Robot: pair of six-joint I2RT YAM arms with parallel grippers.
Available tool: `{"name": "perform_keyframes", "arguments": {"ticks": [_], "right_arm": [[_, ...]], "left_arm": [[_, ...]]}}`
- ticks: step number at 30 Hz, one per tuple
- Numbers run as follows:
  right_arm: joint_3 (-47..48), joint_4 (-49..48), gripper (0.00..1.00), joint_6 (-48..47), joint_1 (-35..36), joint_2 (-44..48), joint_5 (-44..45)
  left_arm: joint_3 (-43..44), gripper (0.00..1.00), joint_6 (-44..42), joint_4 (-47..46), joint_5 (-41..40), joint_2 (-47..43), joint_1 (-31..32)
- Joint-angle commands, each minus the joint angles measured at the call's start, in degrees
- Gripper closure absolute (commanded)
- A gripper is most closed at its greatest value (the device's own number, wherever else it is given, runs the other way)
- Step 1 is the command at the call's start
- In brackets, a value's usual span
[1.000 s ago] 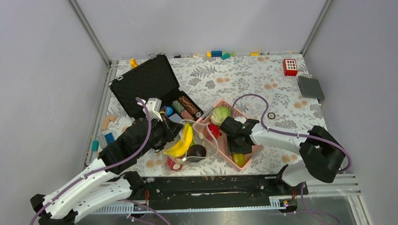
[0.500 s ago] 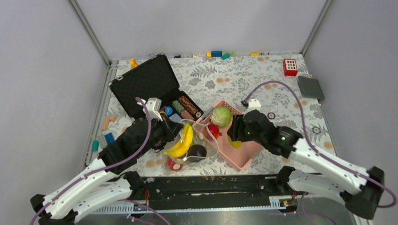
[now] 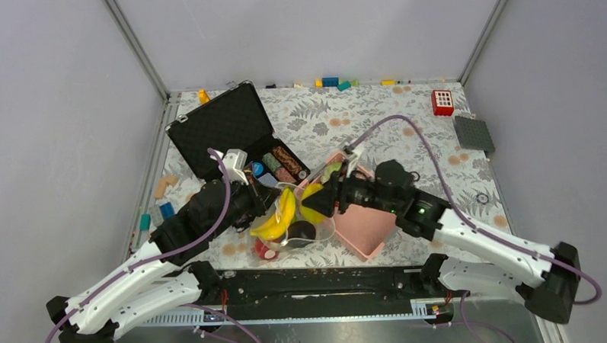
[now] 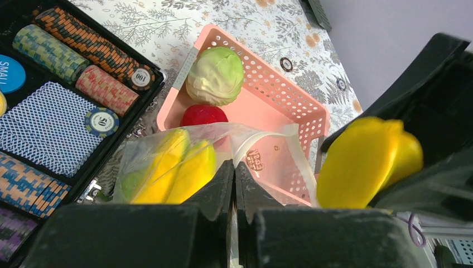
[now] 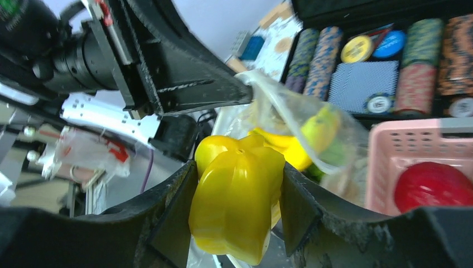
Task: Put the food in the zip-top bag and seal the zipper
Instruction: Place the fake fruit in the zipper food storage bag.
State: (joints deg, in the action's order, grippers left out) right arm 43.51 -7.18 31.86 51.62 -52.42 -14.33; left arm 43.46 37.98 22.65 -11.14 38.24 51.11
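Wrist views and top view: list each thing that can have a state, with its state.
Clear soft plastic zip-top bag: mouth open, unsealed, yellow bananas inside.
Left gripper: shut on the bag's mouth edge.
Right gripper: shut on a yellow lobed plastic toy, near the bag.
Black hinged case: lid open, poker chips inside.
Pink slatted plastic basket: upright, holding a pale green cabbage and a red apple.

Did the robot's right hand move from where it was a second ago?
Yes. The right hand went left, away from over the pink basket and toward the clear bag, carrying a yellow toy.
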Motion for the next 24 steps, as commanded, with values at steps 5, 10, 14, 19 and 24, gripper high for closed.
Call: {"name": "perform_keyframes", "arguments": {"ticks": [5, 10, 14, 19, 24], "right_arm": [[8.69, 0.56, 0.38, -8.30, 8.63, -10.06, 5.65], [9.30, 2.48, 0.19, -8.56, 8.85, -11.96, 7.17], [10.05, 3.59, 0.11, -8.68, 8.94, -12.68, 8.22], [9.26, 3.75, 0.10, -9.17, 8.94, -10.85, 9.94], [6.88, 5.04, 0.00, -8.37, 8.85, -5.41, 18.27]], "left_arm": [[0.29, 1.00, -0.23, -2.43, 0.47, -2.14, 0.05], [-0.05, 1.00, 0.00, -2.37, -0.21, -2.31, 0.09], [0.05, 1.00, -0.07, -2.73, 0.15, -1.96, 0.06], [0.09, 1.00, -0.02, -2.18, -0.46, -2.06, 0.04], [0.53, 1.00, -0.22, 1.20, -4.44, -3.46, 0.05]]}}
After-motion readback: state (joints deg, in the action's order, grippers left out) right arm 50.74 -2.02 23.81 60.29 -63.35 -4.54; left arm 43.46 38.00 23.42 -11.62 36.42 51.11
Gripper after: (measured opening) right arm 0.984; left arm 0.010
